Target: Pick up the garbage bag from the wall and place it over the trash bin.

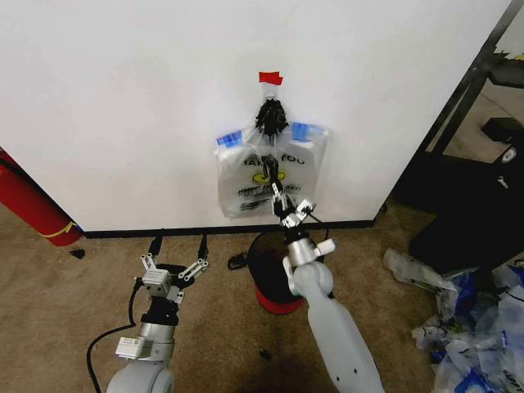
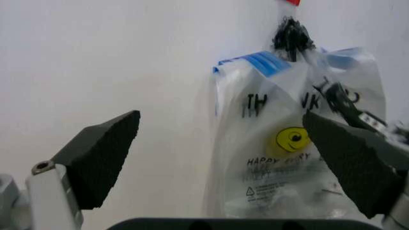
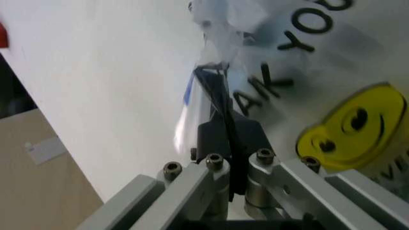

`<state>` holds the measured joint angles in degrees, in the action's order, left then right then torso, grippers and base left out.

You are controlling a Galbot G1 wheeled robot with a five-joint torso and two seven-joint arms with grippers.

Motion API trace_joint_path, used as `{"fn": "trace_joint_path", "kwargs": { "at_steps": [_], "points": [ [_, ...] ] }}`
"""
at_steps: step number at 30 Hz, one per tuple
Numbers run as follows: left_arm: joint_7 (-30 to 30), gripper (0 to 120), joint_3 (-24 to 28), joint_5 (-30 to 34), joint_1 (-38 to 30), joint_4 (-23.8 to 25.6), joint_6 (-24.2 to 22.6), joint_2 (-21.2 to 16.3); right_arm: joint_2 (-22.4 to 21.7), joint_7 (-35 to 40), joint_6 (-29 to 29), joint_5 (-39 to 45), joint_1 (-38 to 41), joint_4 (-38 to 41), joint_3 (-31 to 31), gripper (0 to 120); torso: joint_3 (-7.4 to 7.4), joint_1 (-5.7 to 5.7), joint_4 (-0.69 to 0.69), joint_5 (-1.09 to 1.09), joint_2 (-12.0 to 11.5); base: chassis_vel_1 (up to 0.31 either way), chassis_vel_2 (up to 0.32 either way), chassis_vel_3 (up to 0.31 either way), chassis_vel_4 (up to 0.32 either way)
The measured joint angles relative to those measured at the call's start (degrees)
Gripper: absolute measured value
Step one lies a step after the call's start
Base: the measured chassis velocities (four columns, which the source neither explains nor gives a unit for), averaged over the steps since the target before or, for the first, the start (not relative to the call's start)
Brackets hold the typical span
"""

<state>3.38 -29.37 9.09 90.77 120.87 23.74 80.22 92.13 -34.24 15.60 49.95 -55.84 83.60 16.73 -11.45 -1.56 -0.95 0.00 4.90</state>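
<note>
Head view: the garbage bag (image 1: 268, 173) hangs flat against the white wall (image 1: 123, 98), its blue-tinted handles gathered at a black knotted clump (image 1: 271, 117) just under a strip of red tape (image 1: 270, 78). I take the bag as my landmark. Directly below it, on the carpet (image 1: 65, 303) at the foot of the wall, stands the trash bin (image 1: 270, 278) — black with a red base, partly hidden behind my right arm. The right gripper (image 1: 278, 195) is raised against the bag's front, fingertips just above the yellow smiley; in the right wrist view its fingers (image 3: 221, 139) are pressed together, with a fold of the bag's plastic (image 3: 300, 62) running down into them, so I read it as clamped on the bag. The left gripper (image 1: 173, 268) is raised too, facing the bag and off to its left, level with the right gripper — jaws spread wide, nothing between them. In the left wrist view the bag (image 2: 288, 143) shows beyond those parted pads (image 2: 105, 155).
</note>
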Motion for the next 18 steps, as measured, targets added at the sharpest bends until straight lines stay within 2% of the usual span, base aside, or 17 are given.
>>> {"fn": "trace_joint_path", "kwargs": {
  "at_steps": [8, 18],
  "points": [
    [-0.23, 100, -0.03, 0.37, 0.36, 0.85, 0.01, -0.02, 0.00, -3.82, 1.05, -5.51, -6.22, 1.82, 3.65, 0, 0.00, 0.00, 0.00, 0.00, 0.00, 0.000, 0.000, 0.000, 0.000],
    [-0.46, 100, -0.47, 0.78, 0.60, 1.28, 0.47, 0.13, -1.50, -8.60, 2.61, -5.47, -11.32, 2.59, 6.89, 0, -0.01, 0.00, 0.00, 0.01, 0.00, 0.000, 0.000, 0.000, 0.000]
  ]
}}
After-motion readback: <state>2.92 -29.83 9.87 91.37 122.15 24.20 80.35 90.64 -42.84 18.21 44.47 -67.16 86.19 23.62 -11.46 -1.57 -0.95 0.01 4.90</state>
